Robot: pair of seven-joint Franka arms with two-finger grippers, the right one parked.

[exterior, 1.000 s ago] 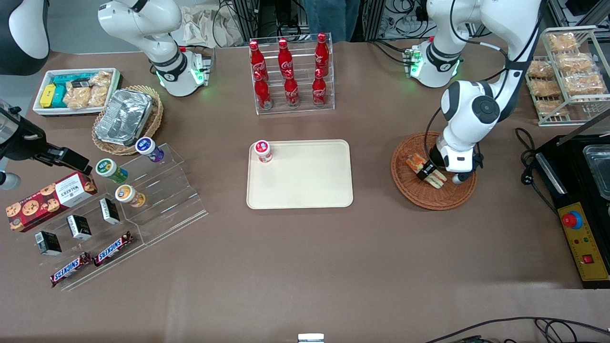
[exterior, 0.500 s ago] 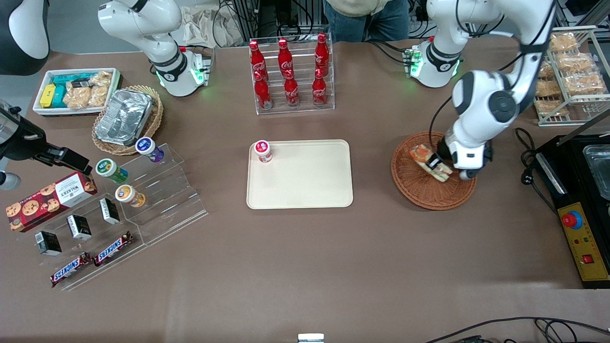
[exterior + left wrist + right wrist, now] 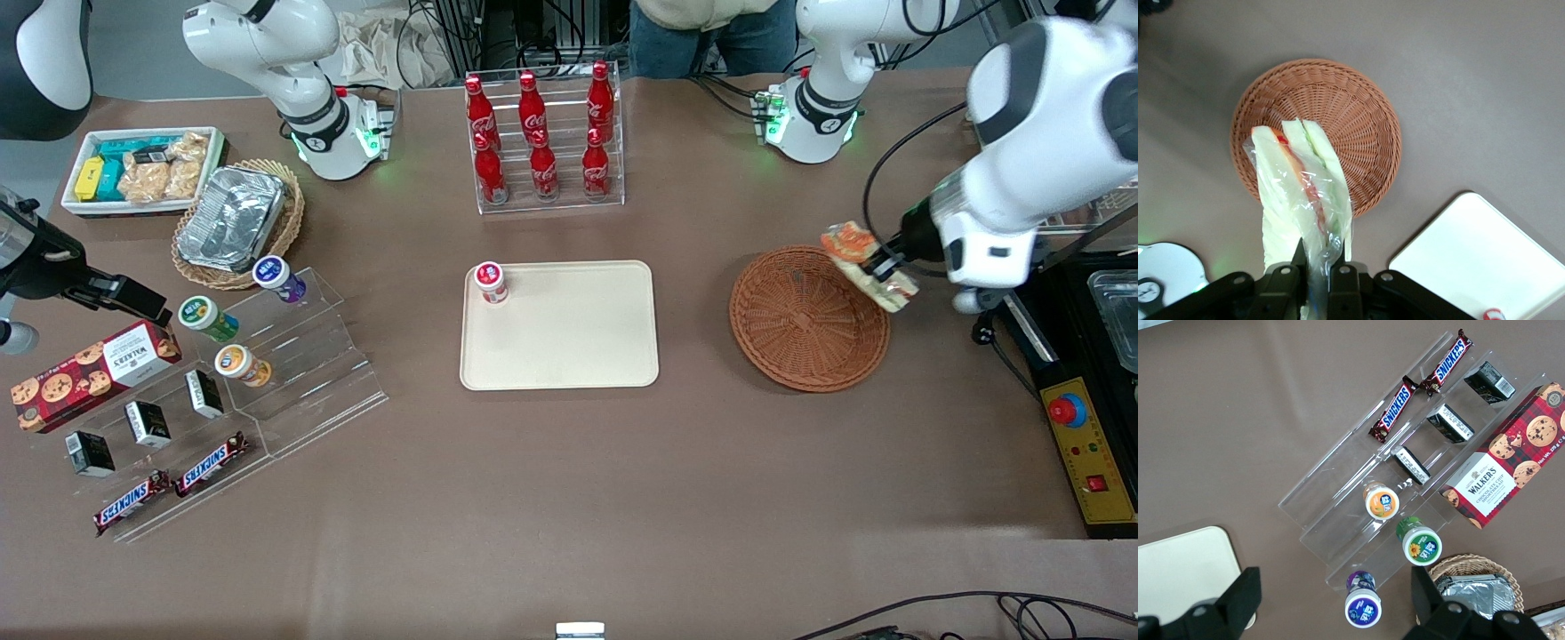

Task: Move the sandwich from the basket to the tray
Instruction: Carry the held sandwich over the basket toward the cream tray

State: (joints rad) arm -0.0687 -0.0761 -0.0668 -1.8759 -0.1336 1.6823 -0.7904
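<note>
Even, bright overhead light — soft shadows under the basket and tray (front view sharp); the wrapped sandwich glares pale — hand slightly blurred.

On the surface there is one sandwich, held closed in the hand above the edge of the one reddish-brown basket. There is one beige tray, and one small red-lidded cup stands in its corner. The clear rack holds six red bottles. There is one tan basket with one foil pan in it. The clear stepped stand carries three small cups, three small black boxes and two Snickers bars. One cookie box lies beside this stand.
</note>
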